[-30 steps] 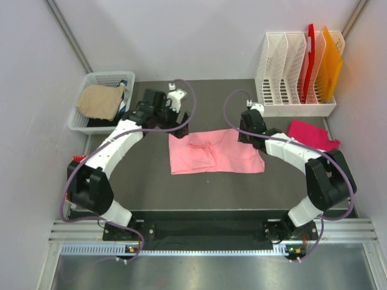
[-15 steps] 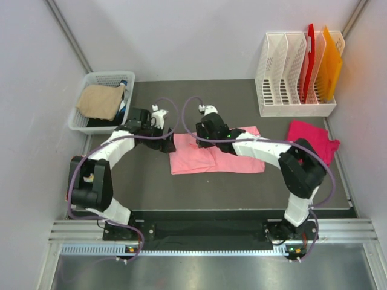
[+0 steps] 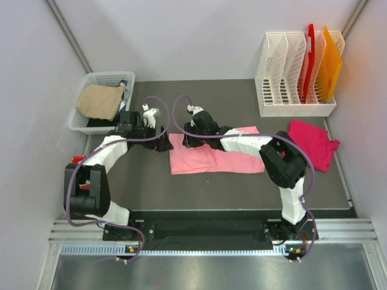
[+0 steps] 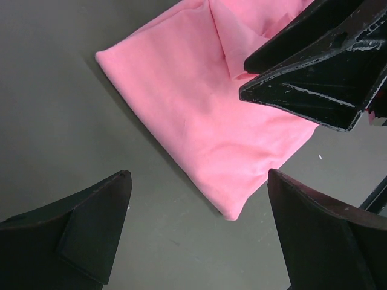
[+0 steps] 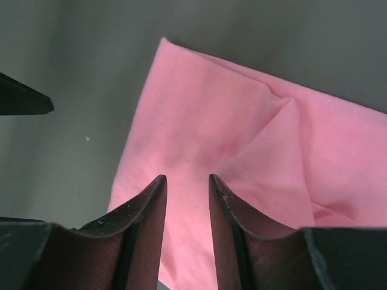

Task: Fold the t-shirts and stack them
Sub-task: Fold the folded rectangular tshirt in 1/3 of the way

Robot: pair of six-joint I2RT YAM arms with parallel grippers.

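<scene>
The salmon-pink t-shirt (image 3: 208,155) lies flat in the middle of the dark mat, its left part doubled into a thicker layer. It fills the left wrist view (image 4: 199,103) and the right wrist view (image 5: 242,151). My left gripper (image 3: 164,144) sits just off the shirt's left edge. It is wide open (image 4: 198,176) over bare mat, framing the shirt's corner. My right gripper (image 3: 186,139) hovers over the shirt's far-left corner. Its jaws (image 5: 187,178) stand a narrow gap apart, with cloth showing below them and nothing pinched. The magenta t-shirt (image 3: 312,143) lies crumpled at the right.
A white basket (image 3: 91,121) holding tan cloth stands at the far left. A white file rack (image 3: 294,109) with red and orange folders is at the far right. A small red-edged piece (image 3: 78,159) lies by the left wall. The grippers are close together.
My right arm swept left across the pink shirt from its far-right edge to its far-left corner. The left gripper drew down beside the shirt's left edge. The shirt's bunched middle lies as before.
</scene>
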